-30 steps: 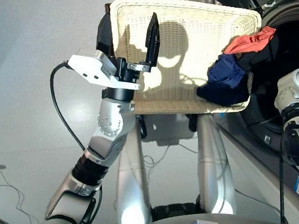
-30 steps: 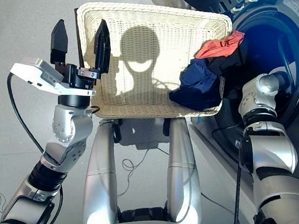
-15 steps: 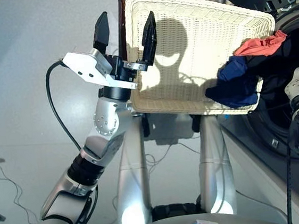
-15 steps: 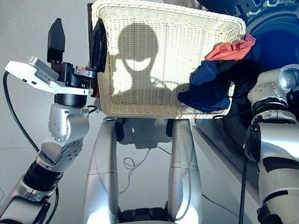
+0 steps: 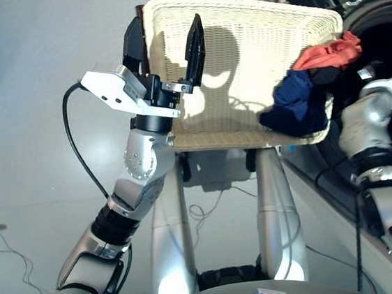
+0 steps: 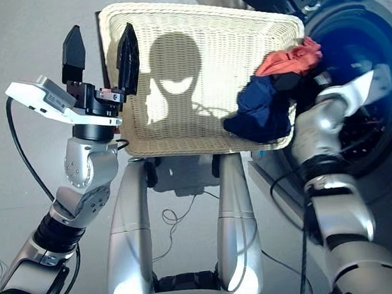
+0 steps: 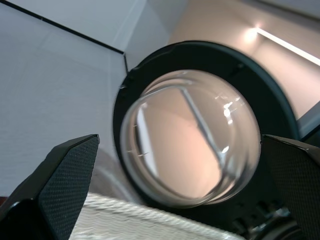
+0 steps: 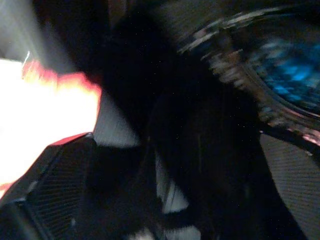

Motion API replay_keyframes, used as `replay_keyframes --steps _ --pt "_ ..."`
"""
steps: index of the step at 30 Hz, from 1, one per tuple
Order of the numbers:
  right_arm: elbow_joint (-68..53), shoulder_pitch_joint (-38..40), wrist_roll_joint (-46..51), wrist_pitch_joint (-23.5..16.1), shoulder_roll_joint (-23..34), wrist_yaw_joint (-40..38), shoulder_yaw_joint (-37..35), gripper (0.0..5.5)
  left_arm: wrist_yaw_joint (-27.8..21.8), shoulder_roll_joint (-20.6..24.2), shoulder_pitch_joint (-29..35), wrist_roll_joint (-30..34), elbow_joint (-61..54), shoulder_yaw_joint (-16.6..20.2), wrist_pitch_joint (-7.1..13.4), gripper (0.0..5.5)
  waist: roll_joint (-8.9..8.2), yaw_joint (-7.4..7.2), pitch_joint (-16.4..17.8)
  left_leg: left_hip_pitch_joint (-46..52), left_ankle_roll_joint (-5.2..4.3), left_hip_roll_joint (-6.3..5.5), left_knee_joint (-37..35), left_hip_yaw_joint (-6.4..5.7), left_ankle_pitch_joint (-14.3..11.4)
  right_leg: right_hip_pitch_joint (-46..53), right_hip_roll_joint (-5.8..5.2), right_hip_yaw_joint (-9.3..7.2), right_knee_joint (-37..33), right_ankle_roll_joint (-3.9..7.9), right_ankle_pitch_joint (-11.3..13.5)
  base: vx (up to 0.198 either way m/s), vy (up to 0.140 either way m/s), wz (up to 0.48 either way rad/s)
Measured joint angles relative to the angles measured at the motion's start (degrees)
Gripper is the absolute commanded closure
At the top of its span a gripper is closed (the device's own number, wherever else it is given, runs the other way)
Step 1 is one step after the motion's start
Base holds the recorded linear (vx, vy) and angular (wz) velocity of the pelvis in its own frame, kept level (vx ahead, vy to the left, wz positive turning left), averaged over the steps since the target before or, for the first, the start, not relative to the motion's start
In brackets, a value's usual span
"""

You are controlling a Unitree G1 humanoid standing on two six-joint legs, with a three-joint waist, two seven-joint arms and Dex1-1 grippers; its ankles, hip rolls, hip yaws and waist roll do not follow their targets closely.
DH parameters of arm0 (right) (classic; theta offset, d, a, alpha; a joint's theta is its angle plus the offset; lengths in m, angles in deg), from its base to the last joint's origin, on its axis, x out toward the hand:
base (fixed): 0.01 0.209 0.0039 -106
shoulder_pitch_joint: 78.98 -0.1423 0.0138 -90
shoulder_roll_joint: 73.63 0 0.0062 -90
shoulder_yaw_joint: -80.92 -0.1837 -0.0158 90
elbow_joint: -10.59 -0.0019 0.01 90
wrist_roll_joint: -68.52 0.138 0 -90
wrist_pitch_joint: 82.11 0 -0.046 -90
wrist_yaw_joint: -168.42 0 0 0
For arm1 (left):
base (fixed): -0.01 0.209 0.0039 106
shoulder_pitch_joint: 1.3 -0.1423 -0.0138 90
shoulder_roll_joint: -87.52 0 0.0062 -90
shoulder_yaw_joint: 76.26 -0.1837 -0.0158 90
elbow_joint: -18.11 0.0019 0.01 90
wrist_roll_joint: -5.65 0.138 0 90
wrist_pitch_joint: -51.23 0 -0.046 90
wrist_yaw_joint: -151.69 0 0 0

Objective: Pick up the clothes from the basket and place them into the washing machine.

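Note:
The cream-white basket [image 5: 243,58] lies in front of me, tilted. The clothes are bunched at its right end: an orange-red piece [image 5: 328,53] on the rim, a navy one [image 5: 298,101] below it, and black cloth [image 5: 323,76] between them. My left gripper [image 5: 165,24] is open, one finger on each side of the basket's left rim. The washing machine [image 6: 372,23] stands at the right with its drum open and its glass door [image 7: 190,135] swung out. My right forearm [image 6: 348,96] reaches past the clothes into the drum. My right gripper [image 8: 177,142] is open, with only dark blur between its fingers.
Grey floor [image 5: 37,171] spreads out to the left. A black cable [image 5: 77,152] loops from my left wrist. Thin cables [image 5: 212,201] trail on the floor under the basket. The machine's front panel [image 6: 286,201] runs along the lower right.
My right forearm has moved and still points into the drum. The whole picture shifted and came back. My left gripper stays open on the basket rim.

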Motion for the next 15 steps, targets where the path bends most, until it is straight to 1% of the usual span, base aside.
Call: replay_keyframes --steps 2,3,6,7,11,15 --pt "-3.06 3.04 -1.27 0.14 -2.09 1.77 0.97 0.00 -0.30 -0.20 -0.10 0.06 0.00 0.20 0.00 0.00 0.00 -0.18 0.00 0.14 -0.10 0.06 0.02 -0.03 -0.04 -0.03 0.02 -0.04 0.34 -0.18 -0.16 0.000 0.000 0.000" --pt "-4.03 4.28 -2.18 0.27 -2.70 2.58 1.63 0.00 -0.35 -0.28 -0.18 0.08 0.00 0.19 -0.01 0.00 0.00 -0.51 0.00 0.24 -0.13 0.12 0.00 0.01 -0.05 -0.03 0.08 -0.02 0.38 -0.21 -0.17 0.000 0.000 0.000" --pt "-9.88 9.02 -3.85 1.23 -2.97 6.48 4.91 0.00 -0.77 -0.68 -0.97 0.36 -0.02 0.72 -0.03 0.00 0.00 -0.65 0.00 0.28 -0.19 0.22 -0.04 0.02 -0.07 -0.04 0.22 -0.04 0.36 -0.24 -0.18 0.000 0.000 0.000" --pt "-10.89 9.88 -4.27 1.49 -2.96 7.50 5.72 0.00 -0.78 -0.73 -1.11 0.37 -0.03 0.76 -0.03 0.00 0.00 -0.70 0.00 0.28 -0.20 0.22 -0.03 0.05 -0.07 -0.05 0.54 -0.02 0.37 -0.24 -0.18 0.000 0.000 0.000" --pt "-13.47 11.04 -3.78 2.38 -3.06 11.99 7.95 0.00 -0.83 -0.85 -1.91 0.37 -0.05 1.28 -0.13 0.00 -0.06 -0.74 -0.02 0.29 -0.25 0.36 -0.05 0.05 -0.11 -0.06 0.68 0.01 0.33 -0.24 -0.18 0.000 0.000 0.000" --pt "-13.85 10.68 -1.17 2.61 -4.81 15.06 10.85 0.00 -0.85 -1.08 -2.30 0.35 -0.05 1.35 -0.28 0.00 -0.33 -0.82 -0.02 0.39 -0.37 0.47 -0.15 0.05 -0.15 -0.08 0.81 0.01 0.36 -0.36 -0.24 0.000 0.000 0.000"
